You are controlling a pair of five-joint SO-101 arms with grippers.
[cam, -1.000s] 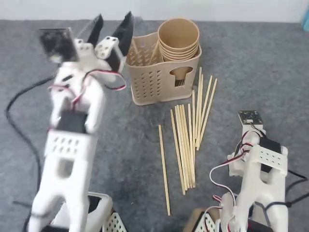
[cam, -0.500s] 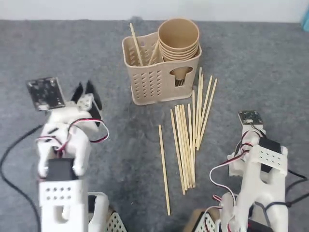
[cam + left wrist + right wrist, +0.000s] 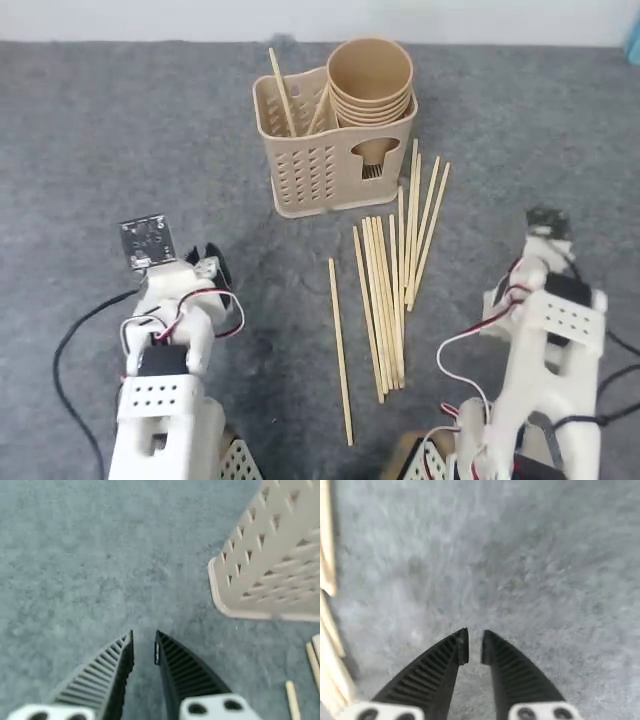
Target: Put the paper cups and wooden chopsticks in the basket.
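Left claw (image 3: 144, 647) nearly closed, slim gap, empty, over the grey worktop (image 3: 120, 130). Right claw (image 3: 474, 647) same, beside loose chopsticks (image 3: 385, 300) lying on the worktop by the basket (image 3: 335, 165). Paper cups (image 3: 370, 75) stacked in the basket, with one leaning chopstick (image 3: 281, 88).

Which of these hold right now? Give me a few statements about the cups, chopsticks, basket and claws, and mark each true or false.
1. The cups are stacked in the basket. True.
2. Chopsticks lie on the table beside the basket. True.
3. The basket holds no chopstick. False: one leans inside it.
4. The left claw grips a chopstick. False: it holds nothing.
5. The right claw holds nothing. True.
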